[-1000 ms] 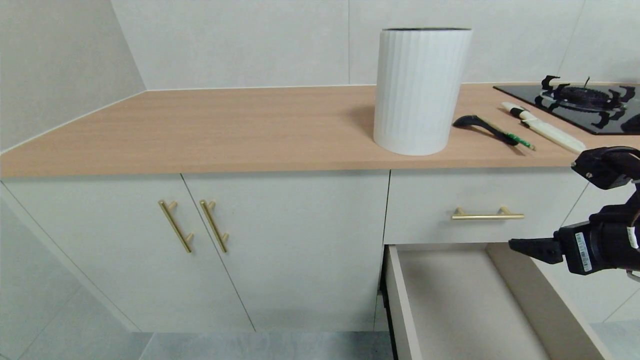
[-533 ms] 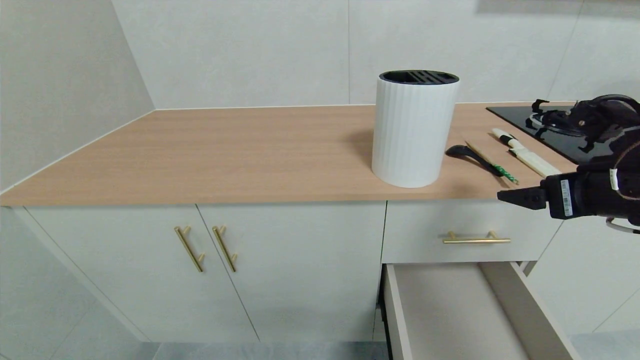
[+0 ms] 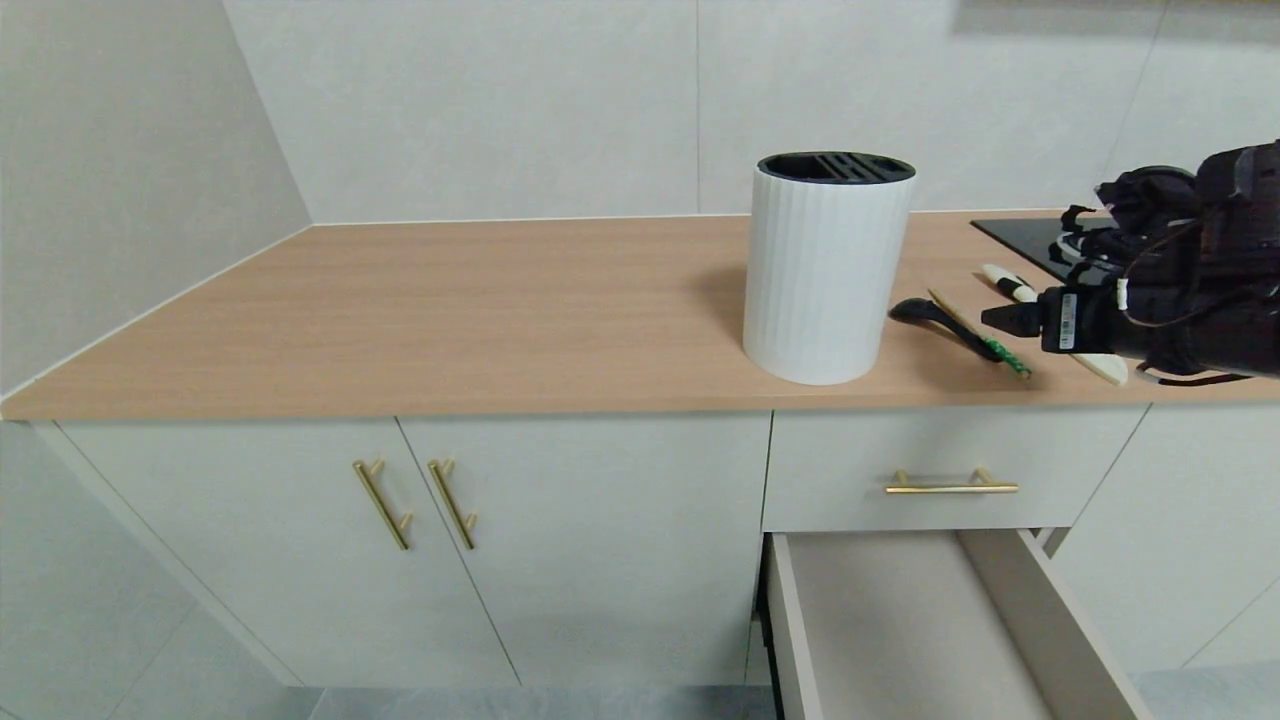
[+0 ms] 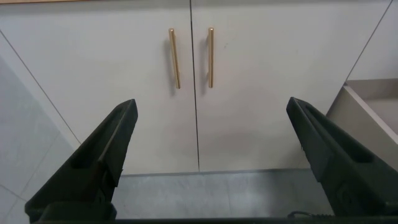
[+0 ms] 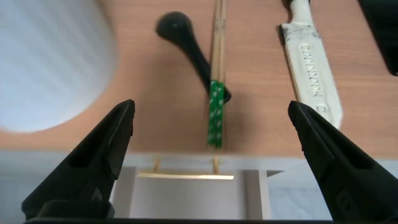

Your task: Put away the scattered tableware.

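Observation:
On the wooden counter [image 3: 480, 300] stands a white ribbed utensil holder [image 3: 828, 285] with a black slotted top. Right of it lie a black spoon [image 3: 925, 314], a pair of chopsticks [image 3: 985, 338] with green ends, and a white knife [image 3: 1008, 285]. My right gripper [image 3: 1005, 320] hovers open over the counter's front edge, just right of the chopsticks. In the right wrist view the gripper [image 5: 210, 107] is centred above the chopsticks [image 5: 216, 93], with the spoon [image 5: 186, 43] and knife [image 5: 311, 62] on either side. My left gripper [image 4: 211, 104] is open and low, facing the cupboard doors.
Below the counter's right part a drawer [image 3: 792, 620] stands pulled out, under a closed drawer with a gold handle [image 3: 950, 487]. Two cupboard doors with gold handles [image 3: 415, 500] are shut. A black hob [image 3: 1020, 238] sits at the far right.
The head camera moved up. My right gripper rose from in front of the open drawer to counter height and came in over the counter edge beside the chopsticks.

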Controlling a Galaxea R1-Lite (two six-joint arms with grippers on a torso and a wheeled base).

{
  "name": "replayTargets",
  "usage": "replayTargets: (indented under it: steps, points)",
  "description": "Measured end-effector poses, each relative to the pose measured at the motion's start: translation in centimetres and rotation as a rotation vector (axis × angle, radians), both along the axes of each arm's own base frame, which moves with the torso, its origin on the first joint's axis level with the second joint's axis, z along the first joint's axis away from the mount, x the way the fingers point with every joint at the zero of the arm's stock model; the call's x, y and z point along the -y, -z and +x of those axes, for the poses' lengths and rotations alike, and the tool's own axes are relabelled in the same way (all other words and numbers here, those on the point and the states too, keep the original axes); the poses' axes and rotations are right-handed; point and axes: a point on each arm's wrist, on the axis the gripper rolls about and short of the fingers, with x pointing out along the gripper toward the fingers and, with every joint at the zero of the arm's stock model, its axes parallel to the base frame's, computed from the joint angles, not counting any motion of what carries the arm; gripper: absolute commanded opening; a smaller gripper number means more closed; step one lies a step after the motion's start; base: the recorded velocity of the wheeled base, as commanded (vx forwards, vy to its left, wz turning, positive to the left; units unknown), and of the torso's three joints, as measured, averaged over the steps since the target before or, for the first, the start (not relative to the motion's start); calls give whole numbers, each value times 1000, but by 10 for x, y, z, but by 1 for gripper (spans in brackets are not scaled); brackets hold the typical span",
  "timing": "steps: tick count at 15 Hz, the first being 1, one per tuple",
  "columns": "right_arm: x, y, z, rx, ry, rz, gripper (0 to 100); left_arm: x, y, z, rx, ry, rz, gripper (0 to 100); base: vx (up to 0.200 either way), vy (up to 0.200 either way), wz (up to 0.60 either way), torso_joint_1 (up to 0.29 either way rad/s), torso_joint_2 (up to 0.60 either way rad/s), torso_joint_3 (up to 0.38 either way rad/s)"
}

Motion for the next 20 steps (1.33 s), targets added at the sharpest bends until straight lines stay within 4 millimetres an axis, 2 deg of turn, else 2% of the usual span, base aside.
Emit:
replayTargets:
  steps: [3, 6, 13, 14, 20]
  points:
    - [3, 19, 22, -21, 18, -3, 100, 0, 0, 0, 0, 0, 0, 100, 0, 0, 0, 0, 0, 0]
    - [2, 36, 34, -67, 30, -16, 100, 0, 0, 0, 0, 0, 0, 100, 0, 0, 0, 0, 0, 0]
    - [1, 47, 42, -98, 35, -22, 100, 0, 0, 0, 0, 0, 0, 100, 0, 0, 0, 0, 0, 0]
    - [1, 48, 42, -99, 35, -21, 0, 0, 0, 0, 0, 0, 0, 100, 0, 0, 0, 0, 0, 0]
    - [1, 46, 41, -97, 35, -20, 0, 0, 0, 0, 0, 0, 0, 100, 0, 0, 0, 0, 0, 0]
